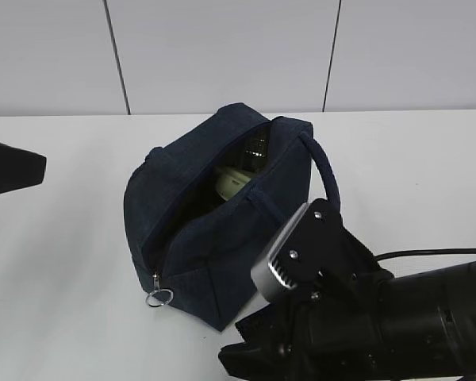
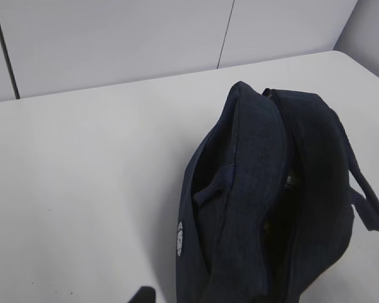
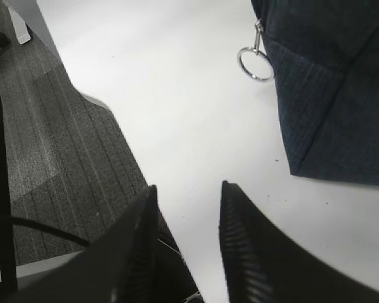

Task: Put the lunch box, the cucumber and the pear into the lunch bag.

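One dark navy fabric lunch bag (image 1: 214, 230) is seen standing unzipped on a plain white tabletop (image 1: 55, 238), backed by pale grey wall panels (image 1: 222, 48) with dark seams. Grey carpet (image 3: 57, 145) is seen beyond the table edge. A pale sage-green lidded lunch box (image 1: 234, 181) is seen inside the bag's opening. The metal ring pull (image 3: 255, 64) hangs at the bag's end. The right gripper (image 3: 188, 218) is parted, holding nothing, near the bag. The left gripper's opening cannot be told.

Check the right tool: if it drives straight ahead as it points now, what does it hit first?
Probably bare table. The right tool has nothing between its fingers; the lunch bag and its ring pull sit off to the right of that line. Depth is unclear.
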You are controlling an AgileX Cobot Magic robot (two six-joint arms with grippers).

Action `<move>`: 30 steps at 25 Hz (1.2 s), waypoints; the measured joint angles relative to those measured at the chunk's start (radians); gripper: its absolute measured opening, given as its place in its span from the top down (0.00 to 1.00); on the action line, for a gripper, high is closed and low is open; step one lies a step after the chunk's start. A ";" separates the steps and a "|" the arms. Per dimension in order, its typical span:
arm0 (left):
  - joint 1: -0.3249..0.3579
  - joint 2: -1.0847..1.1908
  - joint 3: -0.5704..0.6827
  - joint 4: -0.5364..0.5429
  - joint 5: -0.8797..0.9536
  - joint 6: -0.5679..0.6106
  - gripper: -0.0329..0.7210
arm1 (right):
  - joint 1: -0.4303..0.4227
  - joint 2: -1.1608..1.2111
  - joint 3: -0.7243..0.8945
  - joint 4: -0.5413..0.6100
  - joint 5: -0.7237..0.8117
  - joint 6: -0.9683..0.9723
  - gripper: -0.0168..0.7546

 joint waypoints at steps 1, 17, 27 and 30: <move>0.000 0.000 0.000 0.000 0.000 0.000 0.58 | 0.000 0.000 -0.002 0.000 0.002 0.002 0.63; 0.000 0.000 0.000 0.000 0.003 0.000 0.64 | 0.269 -0.018 0.052 -1.282 -0.552 1.443 0.63; 0.000 0.000 0.000 0.000 0.003 0.000 0.64 | 0.286 0.266 0.005 -1.642 -0.860 1.920 0.63; 0.000 0.000 0.000 0.000 0.003 0.000 0.64 | 0.286 0.340 -0.030 -1.602 -0.978 1.921 0.63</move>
